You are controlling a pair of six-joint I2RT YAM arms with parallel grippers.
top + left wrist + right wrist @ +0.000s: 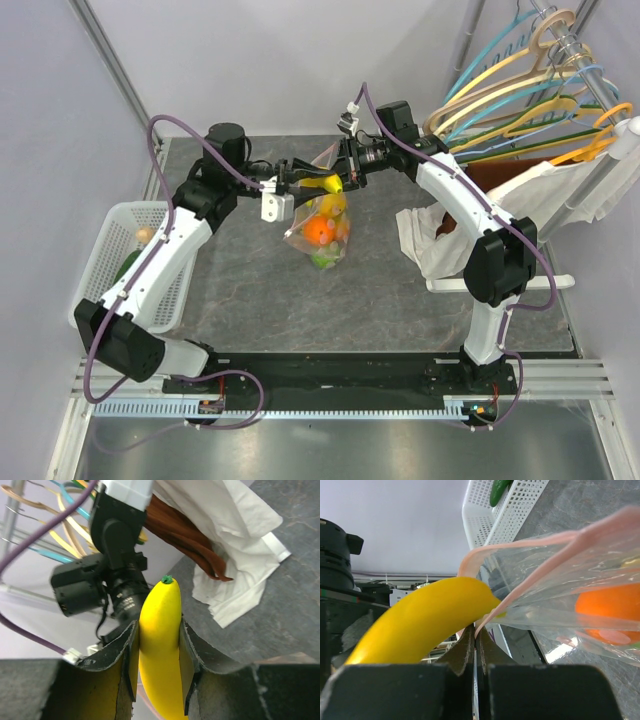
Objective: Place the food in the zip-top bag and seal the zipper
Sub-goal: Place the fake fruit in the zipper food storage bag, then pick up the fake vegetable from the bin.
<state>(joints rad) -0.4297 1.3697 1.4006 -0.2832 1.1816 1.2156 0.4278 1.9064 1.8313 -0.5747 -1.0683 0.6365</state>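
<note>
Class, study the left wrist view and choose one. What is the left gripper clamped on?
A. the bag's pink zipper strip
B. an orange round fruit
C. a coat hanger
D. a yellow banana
D: the left gripper is shut on the yellow banana, whose green tip pokes out beyond it. The right gripper is the one pinching the zipper.

Bright, even light; sheen on zip-top bag [600, 565]; wrist-view foregrounds soft
</note>
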